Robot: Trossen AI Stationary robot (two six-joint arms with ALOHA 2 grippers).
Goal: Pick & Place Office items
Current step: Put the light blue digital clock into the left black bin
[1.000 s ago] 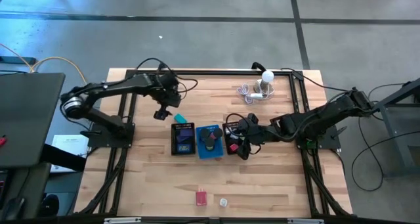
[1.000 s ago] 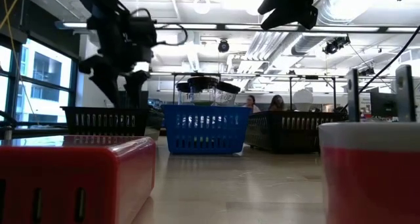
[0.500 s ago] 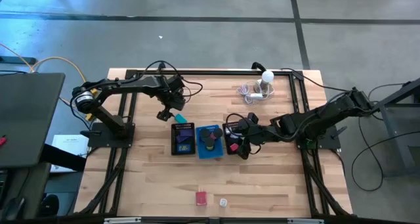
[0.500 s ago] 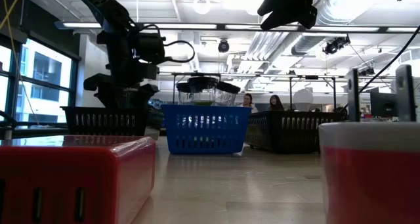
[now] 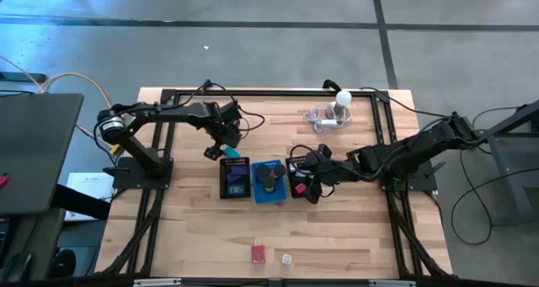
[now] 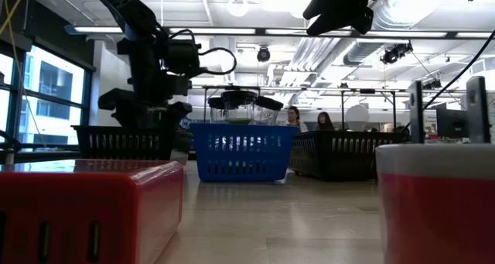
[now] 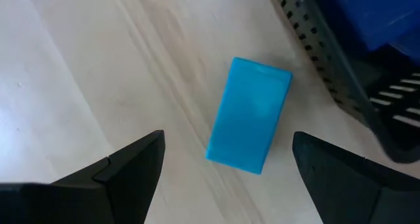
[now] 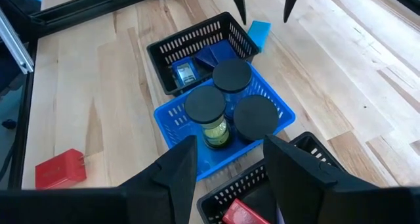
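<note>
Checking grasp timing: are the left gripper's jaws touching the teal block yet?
Apart. The left wrist view shows bare table on both sides between the teal block and the left gripper's open jaws.

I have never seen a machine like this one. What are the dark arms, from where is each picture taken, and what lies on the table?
You see two dark robot arms at a wooden table. One picture looks straight down from above, one looks level across the table top, and two come from cameras on the wrists.

In the middle stand a black mesh tray, a blue tray holding three dark-lidded jars, and a second black tray. Near the front edge lies a red block. At the back stands a white bulb with its cable.

The left gripper hangs with its jaws open on either side of a teal block that lies on the wood beside the black mesh tray. It holds nothing. The right gripper waits over the second black tray; nothing shows between its jaws.
</note>
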